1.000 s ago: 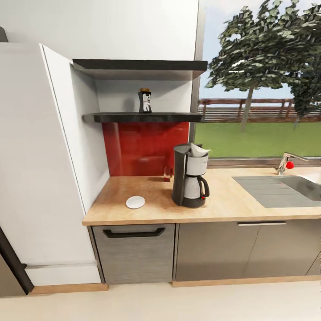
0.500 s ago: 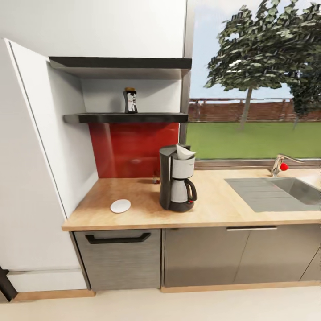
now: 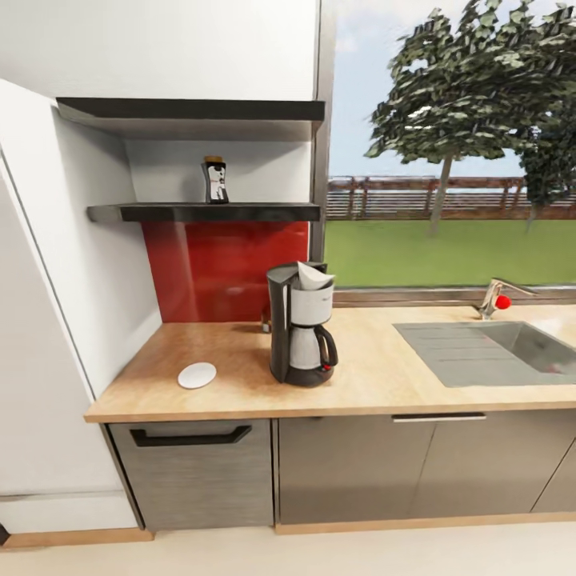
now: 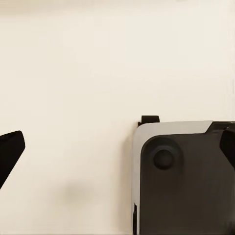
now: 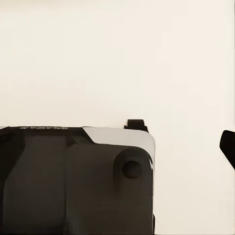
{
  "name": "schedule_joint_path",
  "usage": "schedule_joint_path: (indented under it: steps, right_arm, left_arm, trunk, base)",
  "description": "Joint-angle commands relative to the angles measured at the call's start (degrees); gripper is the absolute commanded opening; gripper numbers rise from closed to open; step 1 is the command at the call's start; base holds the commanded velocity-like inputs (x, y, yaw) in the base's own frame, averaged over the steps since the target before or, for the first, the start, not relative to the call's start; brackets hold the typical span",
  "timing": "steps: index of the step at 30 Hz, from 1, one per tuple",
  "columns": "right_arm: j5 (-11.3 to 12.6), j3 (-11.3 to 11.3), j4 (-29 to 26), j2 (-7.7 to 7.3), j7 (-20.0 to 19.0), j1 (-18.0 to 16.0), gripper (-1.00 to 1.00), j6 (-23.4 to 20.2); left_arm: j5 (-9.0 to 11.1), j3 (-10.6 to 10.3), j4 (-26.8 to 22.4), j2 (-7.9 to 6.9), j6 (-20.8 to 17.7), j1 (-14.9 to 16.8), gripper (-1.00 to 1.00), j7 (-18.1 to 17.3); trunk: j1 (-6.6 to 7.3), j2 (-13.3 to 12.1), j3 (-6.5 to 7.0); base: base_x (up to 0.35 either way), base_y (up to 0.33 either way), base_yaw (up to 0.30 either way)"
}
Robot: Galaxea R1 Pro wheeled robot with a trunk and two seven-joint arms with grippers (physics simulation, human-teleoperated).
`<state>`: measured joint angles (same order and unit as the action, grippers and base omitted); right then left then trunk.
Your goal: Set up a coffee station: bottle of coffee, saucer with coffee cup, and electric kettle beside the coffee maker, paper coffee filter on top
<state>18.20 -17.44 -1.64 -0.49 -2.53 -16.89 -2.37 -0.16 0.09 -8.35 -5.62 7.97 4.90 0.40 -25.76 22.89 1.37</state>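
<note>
The black and white coffee maker point(image 3: 300, 336) stands on the light wood kitchen countertop point(image 3: 376, 380), with the white paper coffee filter point(image 3: 312, 276) sitting in its top. The white saucer point(image 3: 197, 374) lies bare on the counter to its left. Up on the glossy black kitchen shelf point(image 3: 240, 212) stands the bottle of coffee point(image 3: 214, 181). The coffee cup and electric kettle are out of view. My left gripper point(image 4: 117, 149) hangs open over the pale floor, dark fingertips point(image 4: 10, 152) far apart. My right gripper point(image 5: 117, 147) looks open too, one fingertip point(image 5: 228, 147) at the frame's edge.
A steel sink point(image 3: 496, 348) with a faucet point(image 3: 494, 298) takes the counter's right end. A thicker dark grey shelf point(image 3: 192, 108) hangs above the black one. A white tall cabinet point(image 3: 40, 320) bounds the counter's left. Both wrist views look down on my own base point(image 4: 186, 181).
The whole head view has slid leftward, so the camera has moved to the right. The coffee maker, filter, saucer and bottle stay where they were.
</note>
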Motion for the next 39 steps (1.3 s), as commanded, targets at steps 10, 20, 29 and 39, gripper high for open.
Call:
schedule_joint_path:
  steps: [10,20,29,39]
  right_arm:
    - [-14.72,15.39,0.01,-0.29,-0.14,-0.02,1.0,0.25]
    - [-14.72,15.54,-0.15,0.78,-0.21,-0.03,1.0,1.24]
    - [-14.69,15.51,-0.07,1.27,-0.2,-0.01,1.0,1.41]
    - [-14.57,15.61,-0.2,1.69,-0.17,0.01,1.0,1.83]
  left_arm:
    - [-0.49,-0.55,-1.7,0.0,0.27,0.66,1.0,0.0]
    - [-0.03,-0.62,-31.8,0.72,-0.23,2.23,1.0,-4.36]
    - [6.41,-0.61,-60.77,1.99,-0.66,2.02,1.0,-6.23]
    - [14.15,-0.53,-80.31,1.45,-10.55,1.35,1.0,-11.22]
  trunk:
    - [-0.03,0.03,-0.02]
    - [-0.03,0.03,-0.02]
    - [-0.03,0.03,-0.02]
    - [-0.03,0.03,-0.02]
  base:
    - [0.085,-0.087,0.0]
    - [0.005,-0.004,0.0]
    - [0.0,0.0,0.0]
    - [0.0,0.0,0.0]
